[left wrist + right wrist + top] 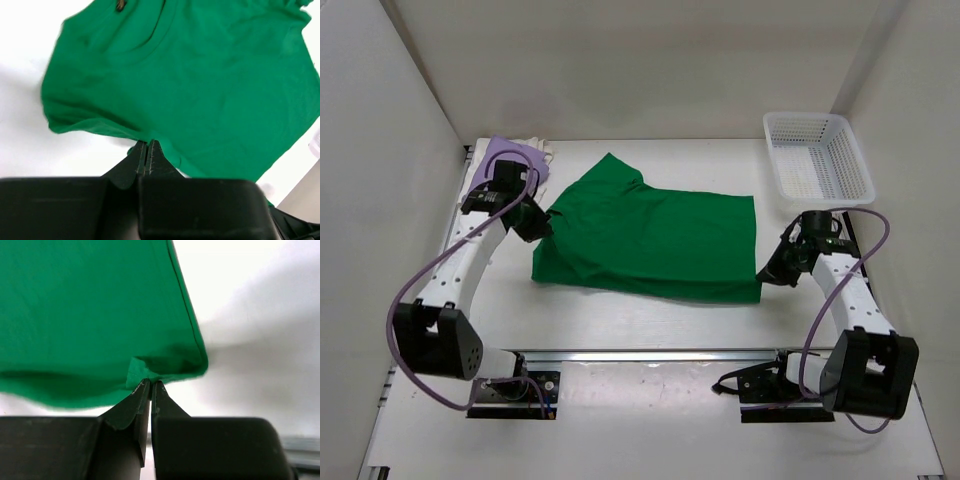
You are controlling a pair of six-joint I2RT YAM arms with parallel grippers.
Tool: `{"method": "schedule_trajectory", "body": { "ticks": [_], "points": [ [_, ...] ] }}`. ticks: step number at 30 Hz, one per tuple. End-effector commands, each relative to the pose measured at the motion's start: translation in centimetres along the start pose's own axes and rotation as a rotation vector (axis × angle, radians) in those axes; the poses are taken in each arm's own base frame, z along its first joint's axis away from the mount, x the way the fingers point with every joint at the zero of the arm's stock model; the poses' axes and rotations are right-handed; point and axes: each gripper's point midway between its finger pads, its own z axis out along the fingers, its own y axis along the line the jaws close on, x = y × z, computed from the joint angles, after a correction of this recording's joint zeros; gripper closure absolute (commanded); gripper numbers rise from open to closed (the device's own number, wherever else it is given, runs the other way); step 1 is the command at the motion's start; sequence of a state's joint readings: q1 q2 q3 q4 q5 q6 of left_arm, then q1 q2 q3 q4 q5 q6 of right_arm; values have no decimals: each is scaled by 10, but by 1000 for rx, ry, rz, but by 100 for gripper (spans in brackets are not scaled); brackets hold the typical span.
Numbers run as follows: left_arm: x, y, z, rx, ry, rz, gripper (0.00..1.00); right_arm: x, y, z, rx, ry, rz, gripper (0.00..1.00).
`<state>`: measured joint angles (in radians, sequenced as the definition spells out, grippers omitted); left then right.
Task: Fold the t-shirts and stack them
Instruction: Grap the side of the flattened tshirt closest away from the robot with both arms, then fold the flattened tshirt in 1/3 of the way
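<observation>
On the table (620,322), spread green t-shirt (655,240)

I see green shirt (650,240): soft matt cloth, lightly creased | basket (772,160) at 1 o'clock: white plastic lattice, faint sheen | table (620,320): smooth matt white

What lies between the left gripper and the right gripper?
Only the green t-shirt, spread from the left gripper to the right gripper; the top view shows it.
</observation>
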<state>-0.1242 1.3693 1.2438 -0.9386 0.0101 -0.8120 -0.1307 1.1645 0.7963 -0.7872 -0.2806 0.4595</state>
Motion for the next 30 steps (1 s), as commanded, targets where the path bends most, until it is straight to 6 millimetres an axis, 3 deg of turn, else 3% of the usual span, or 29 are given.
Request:
{"method": "schedule_trajectory", "body": {
  "ticks": [1, 3, 8, 13, 18, 24, 27, 30],
  "points": [
    [-24, -17, 5, 26, -82, -1, 100, -39, 12, 1, -51, -104, -34, 99],
    [-34, -31, 22, 19, -84, 24, 100, -54, 6, 16, -37, -93, -22, 100],
    [-47, -40, 39, 0, -103, 55, 100, -64, 8, 26, -26, -85, -25, 100],
    [-42, -49, 71, -24, -75, 129, 100, -63, -1, 46, 0, -49, -3, 100],
    [-38, -56, 96, -51, -40, 199, 99, -68, -3, 53, -2, -53, 5, 100],
    [-41, -74, 108, -6, -11, 267, 67, -65, -1, 59, 2, -28, 8, 100],
    [-50, -72, 93, 0, -23, 289, 47, -64, 1, 56, 10, -30, -3, 91],
    [-62, -56, 64, 8, -90, 272, 39, -71, 9, 44, -28, -66, 5, 84]
  ]
}}
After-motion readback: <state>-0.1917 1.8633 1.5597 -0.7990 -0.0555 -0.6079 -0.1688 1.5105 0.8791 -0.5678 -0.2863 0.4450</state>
